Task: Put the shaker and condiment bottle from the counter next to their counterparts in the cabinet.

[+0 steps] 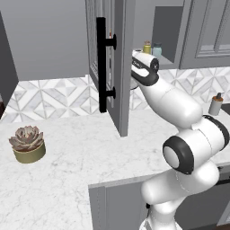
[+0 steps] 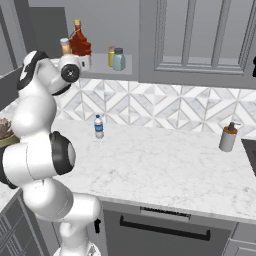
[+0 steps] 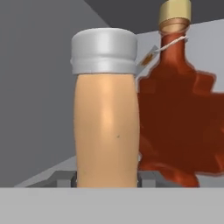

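In the hand view my gripper is shut on a tan cylindrical jar with a silver cap, one dark fingertip on each side of its base. Just right of it stands the condiment bottle, long-necked and red-orange, with a gold cap and a pale tag. In the right base view the tan jar and the condiment bottle are together at the left of the cabinet shelf. The teal shaker with a dark cap stands further right on it, beside a yellow bottle. Whether the tan jar rests on the shelf is hidden.
The cabinet door with its black bar handle stands open over the counter and hides my hand in the left base view. On the counter are a small blue-labelled bottle, a grey pump dispenser and a potted succulent.
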